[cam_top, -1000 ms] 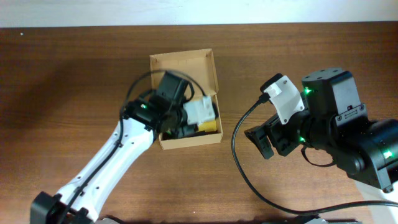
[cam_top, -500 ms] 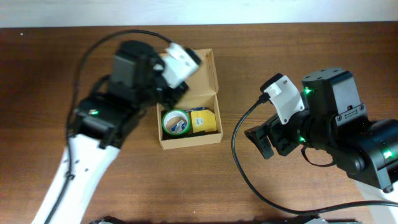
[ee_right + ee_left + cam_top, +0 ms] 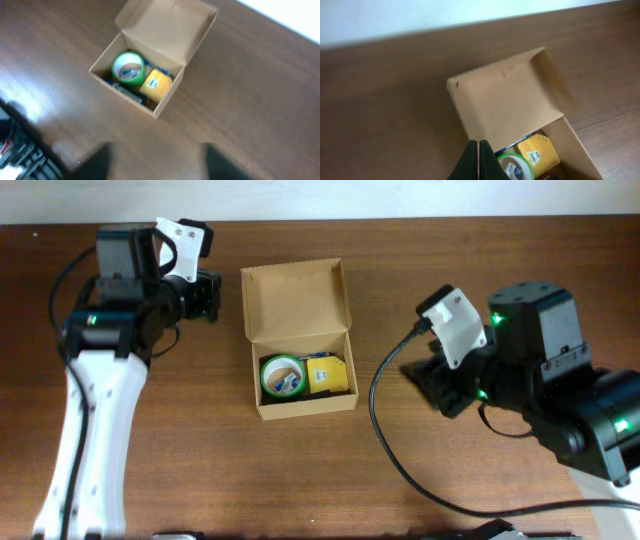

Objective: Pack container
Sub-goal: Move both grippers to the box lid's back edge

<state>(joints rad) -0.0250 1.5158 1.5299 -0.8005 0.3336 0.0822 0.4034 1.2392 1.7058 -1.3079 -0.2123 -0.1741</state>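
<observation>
The tan corrugated cardboard mailer box sits mid-way across the brown wooden table. Its hinged lid is folded back, and inside a green-rimmed tape roll lies beside a small yellow packet. The left gripper hovers left of the box, fingers pressed together on nothing, while the blurred right gripper hovers on the opposite side, fingers half open and closing.

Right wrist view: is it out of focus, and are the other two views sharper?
Right wrist view: soft all over, the box smeared, the right tool only two dark blurs. Left wrist view: mildly soft, the box lid still readable. Overhead view: sharpest, evenly lit, no glare; only the right tool's end is smeared.
</observation>
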